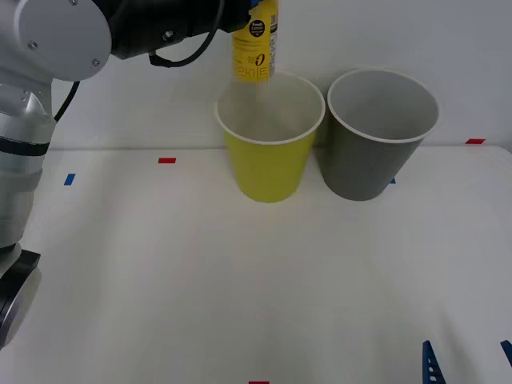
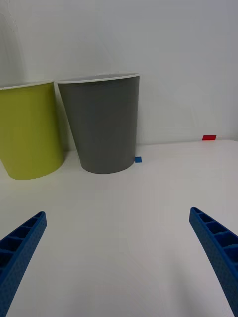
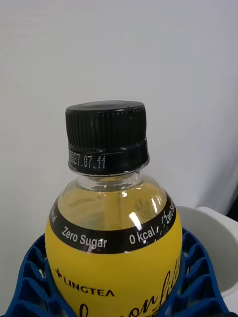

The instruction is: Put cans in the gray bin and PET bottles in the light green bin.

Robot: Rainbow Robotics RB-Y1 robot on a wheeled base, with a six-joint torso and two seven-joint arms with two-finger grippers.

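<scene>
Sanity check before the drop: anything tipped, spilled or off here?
Nothing stands out. Left gripper holds the capped PET bottle upright over the light green bin. Gray bin stands upright beside it. Right gripper is open, low over the table; no spills.

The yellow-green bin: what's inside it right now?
The light green bin shows only bare whitish wall inside; its bottom is hidden. The PET bottle hangs above its rim in the left pincer, not yet dropped.

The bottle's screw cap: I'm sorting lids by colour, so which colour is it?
Black, ribbed, on the PET bottle held by the left pincer; clearest in the left wrist view.
</scene>
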